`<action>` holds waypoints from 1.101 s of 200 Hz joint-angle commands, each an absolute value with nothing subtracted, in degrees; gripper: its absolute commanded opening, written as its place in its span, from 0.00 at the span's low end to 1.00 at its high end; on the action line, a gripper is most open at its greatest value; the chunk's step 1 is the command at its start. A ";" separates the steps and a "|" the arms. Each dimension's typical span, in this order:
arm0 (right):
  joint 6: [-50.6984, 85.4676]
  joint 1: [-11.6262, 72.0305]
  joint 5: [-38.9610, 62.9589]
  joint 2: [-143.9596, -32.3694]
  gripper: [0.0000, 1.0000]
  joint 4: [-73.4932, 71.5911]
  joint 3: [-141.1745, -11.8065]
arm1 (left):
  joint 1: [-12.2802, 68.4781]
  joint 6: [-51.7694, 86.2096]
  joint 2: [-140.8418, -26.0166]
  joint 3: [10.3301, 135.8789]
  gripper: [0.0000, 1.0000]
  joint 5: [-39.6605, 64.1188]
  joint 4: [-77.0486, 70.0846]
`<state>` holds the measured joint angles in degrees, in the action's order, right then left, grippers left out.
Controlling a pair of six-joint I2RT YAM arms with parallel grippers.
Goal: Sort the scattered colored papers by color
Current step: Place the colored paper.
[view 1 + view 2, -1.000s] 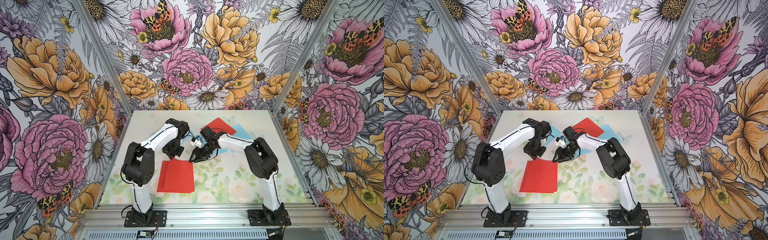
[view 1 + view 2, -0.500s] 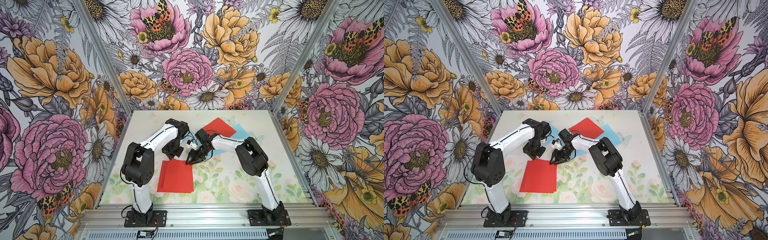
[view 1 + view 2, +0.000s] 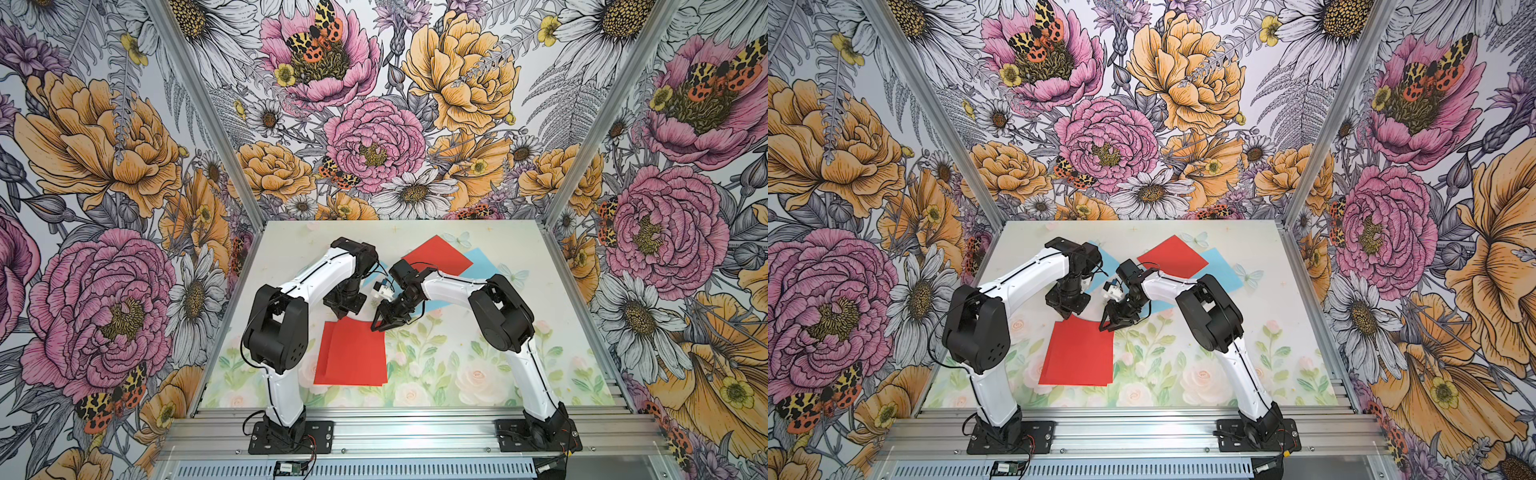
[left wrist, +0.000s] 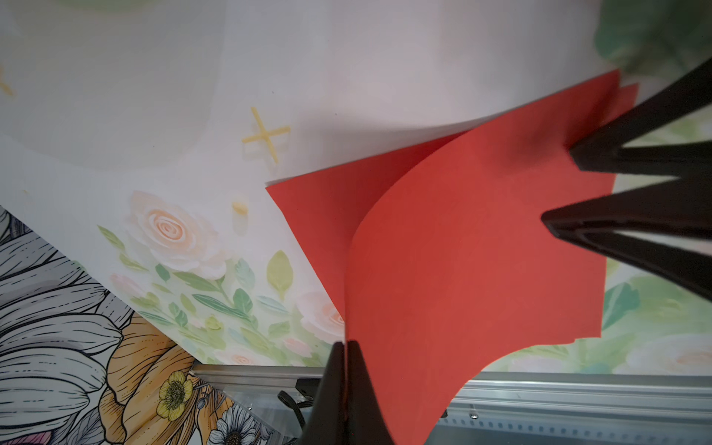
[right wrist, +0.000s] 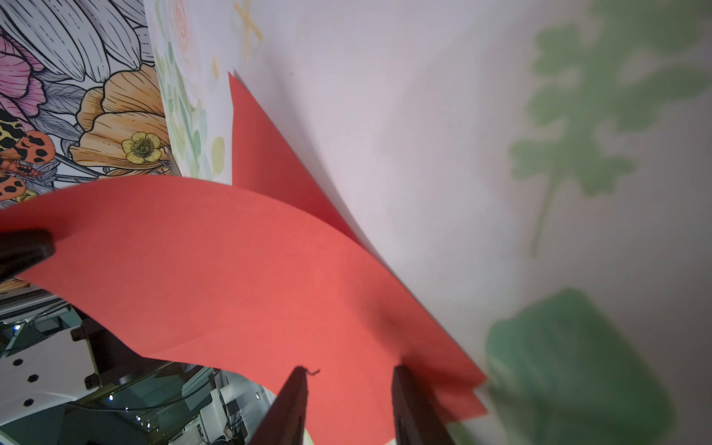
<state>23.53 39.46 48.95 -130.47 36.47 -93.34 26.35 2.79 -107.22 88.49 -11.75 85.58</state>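
Overlapping blue sheet (image 3: pixel 482 259): 1 red sheet (image 3: pixel 436 255)

White arm links (image 3: pixel 316 274), bulky black joints (image 3: pixel 276 332), black base plates (image 3: pixel 291 436)

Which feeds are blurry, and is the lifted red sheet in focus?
Right wrist view: printed green leaves badly blurred, curled bright red paper sheet fairly sharp. Left wrist view: that sheet crisp, grey shadow on the tabletop beside it. Both top views: sharp, evenly lit.
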 commanded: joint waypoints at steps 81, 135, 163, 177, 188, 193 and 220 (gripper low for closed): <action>24.08 39.73 47.72 -131.57 0.41 35.77 -93.29 | 26.28 3.07 -110.02 90.94 0.00 -18.19 86.13; 24.43 39.72 47.81 -131.83 0.41 35.77 -93.54 | 26.49 3.42 -111.51 91.45 0.00 -19.43 86.16; 24.53 39.72 48.03 -131.92 0.41 35.77 -93.67 | 26.44 3.70 -112.25 91.71 0.00 -20.99 86.14; 24.57 39.71 48.34 -132.01 0.41 35.77 -93.60 | 26.45 3.86 -112.60 91.83 0.00 -21.34 86.16; 24.61 39.65 48.57 -132.10 0.41 35.77 -93.63 | 26.59 3.87 -112.90 91.80 0.00 -21.61 86.13; 24.60 39.68 48.53 -132.11 0.41 35.77 -93.65 | 26.63 3.87 -113.08 91.91 0.00 -21.55 86.13; 24.52 39.64 48.52 -132.47 0.41 35.77 -93.54 | 26.84 3.96 -113.86 91.88 0.00 -21.18 86.13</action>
<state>24.40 39.46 49.36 -130.56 36.34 -93.34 26.37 3.03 -112.57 90.54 -19.77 86.19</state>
